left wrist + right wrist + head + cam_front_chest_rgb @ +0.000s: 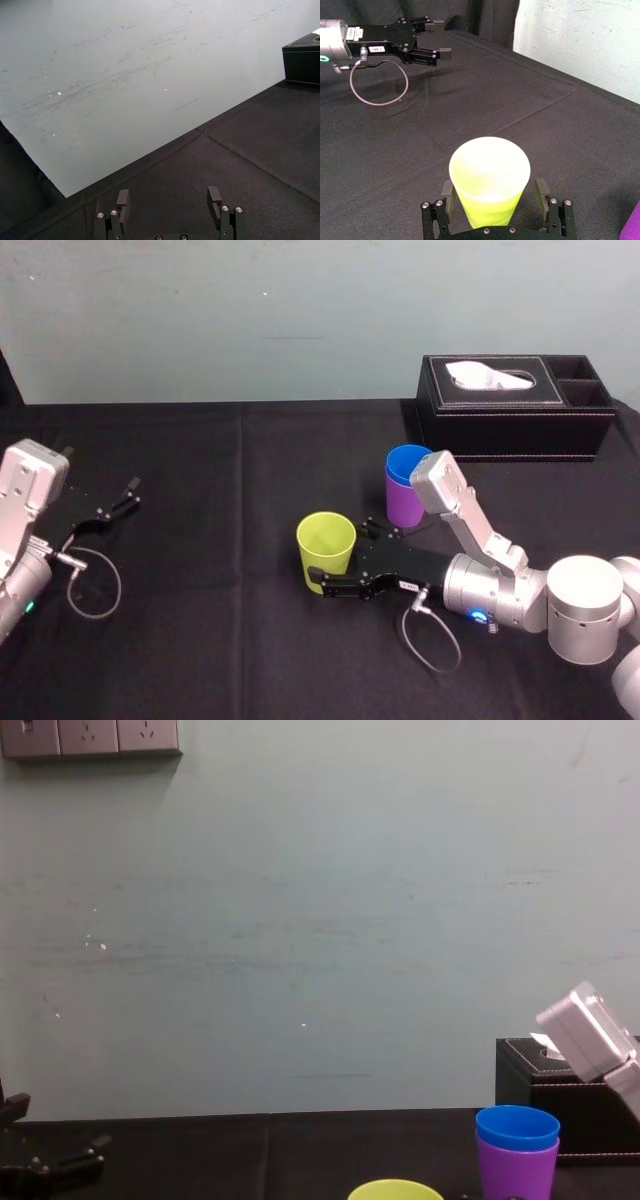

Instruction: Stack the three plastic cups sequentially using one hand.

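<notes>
We see the yellow-green cup (pixel 326 545) standing upright, mouth up, on the black table (pixel 220 570), near the middle. The right gripper (pixel 493 188) lies low at the cup's base, reaching in from the right. Its jaws are spread to either side of the lower wall. In the right wrist view we make out a thin gap on at least one side, so it is not clamping the cup.

Behind it and to the right, well apart, the blue cup (pixel 408 465) sits nested inside the purple cup (pixel 403 505). Its rim and a band of wall stand above the purple rim, and both cups are upright.

Farther back right is the box (pixel 515 425), with a white tissue (pixel 490 376) poking from its top slot. Beside the slot are two small compartments (pixel 585 380), and we cannot tell what they hold.

The left gripper (pixel 132 492) rests idle at the table's left, jaws apart, holding nothing.
</notes>
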